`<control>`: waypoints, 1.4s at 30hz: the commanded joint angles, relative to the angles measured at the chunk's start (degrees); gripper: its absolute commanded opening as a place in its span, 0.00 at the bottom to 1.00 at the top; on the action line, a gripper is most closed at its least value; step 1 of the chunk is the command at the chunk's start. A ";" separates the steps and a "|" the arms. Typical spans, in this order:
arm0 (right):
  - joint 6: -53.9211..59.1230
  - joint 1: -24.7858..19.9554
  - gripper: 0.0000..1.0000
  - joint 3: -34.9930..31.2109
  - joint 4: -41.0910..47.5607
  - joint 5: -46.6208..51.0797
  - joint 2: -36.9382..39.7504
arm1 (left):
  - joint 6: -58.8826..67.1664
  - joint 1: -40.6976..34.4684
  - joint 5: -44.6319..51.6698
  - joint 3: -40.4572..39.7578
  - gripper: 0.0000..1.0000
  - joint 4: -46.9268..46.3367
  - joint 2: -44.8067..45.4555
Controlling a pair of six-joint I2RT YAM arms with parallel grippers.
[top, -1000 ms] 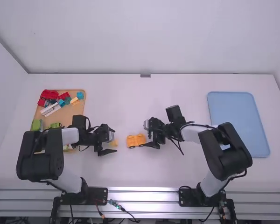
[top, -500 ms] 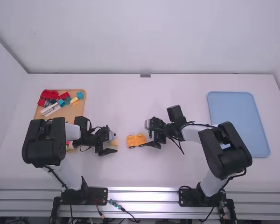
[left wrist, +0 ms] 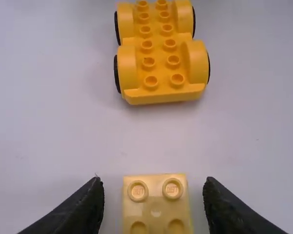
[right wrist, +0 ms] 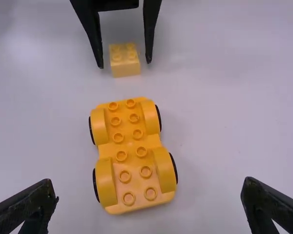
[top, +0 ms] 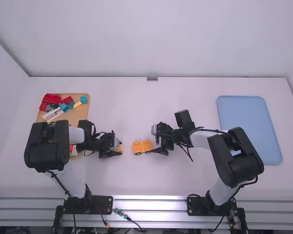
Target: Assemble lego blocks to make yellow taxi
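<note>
Taxi base (top: pixel 137 146), yellow: on the counter (top: pixel 117 102) between my two sets of jaws, in neither.

Left gripper (top: pixel 119 147): jaws parted, one each side of a small yellow block (left wrist: pixel 156 208). Left wrist view gives me a gap on both flanks, so nothing clenched. Block is studs up, two by two, paler than the base in that view. Base is just beyond it, short end facing the block, clear gap between them.

Right gripper (top: pixel 153 141): jaws spread wide, released. Right wrist view puts the base ahead of and between the fingertips, well inside the spread, touching neither. It's upright, slightly skewed, two rows of studs up the middle, rounded yellow fenders over black wheels (right wrist: pixel 173 168). Nearest wheel clears the jaw on its side easily. From here I also see the left jaws straddling the small block, off the base's far end.

Further out, left side: tan tray (top: pixel 74 117), partly hidden under the left arm (top: pixel 46 146). Its far end holds red blocks (top: pixel 51 98), teal and blue blocks (top: pixel 83 100), a white piece (top: pixel 52 114) and another yellow block (top: pixel 78 105). Something red shows at the near end, too covered to call.

Right side: pale blue tray (top: pixel 249 122) flat on the counter, right arm (top: pixel 234 156) over its near-left corner.
</note>
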State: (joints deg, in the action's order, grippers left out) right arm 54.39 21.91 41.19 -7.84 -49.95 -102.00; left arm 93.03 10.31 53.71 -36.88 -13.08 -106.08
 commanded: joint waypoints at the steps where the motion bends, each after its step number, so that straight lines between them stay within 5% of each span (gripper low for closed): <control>1: 0.07 -0.17 1.00 1.18 0.20 -0.52 -0.78 | 0.87 0.55 0.85 1.31 0.49 0.28 -0.84; 8: 0.09 -0.22 0.99 1.18 0.20 -0.55 -0.78 | -1.27 0.42 0.42 0.70 0.36 0.24 -0.84; 20: 1.16 -0.11 0.99 1.18 -3.95 -4.02 -6.15 | -1.16 0.42 -0.13 0.94 0.30 0.79 -0.84; 23: 0.96 -0.11 1.00 1.18 -7.18 -5.92 -8.97 | -1.60 0.20 1.44 0.90 0.10 1.27 -0.84; 42: -5.46 4.90 0.98 1.18 -20.60 -5.31 -15.88 | -5.14 0.20 0.90 -0.17 0.02 1.14 -0.84</control>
State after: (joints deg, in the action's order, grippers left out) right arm 50.48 26.79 41.30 -28.27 -55.66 -117.01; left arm 88.25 10.35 53.78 -36.16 -11.51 -106.08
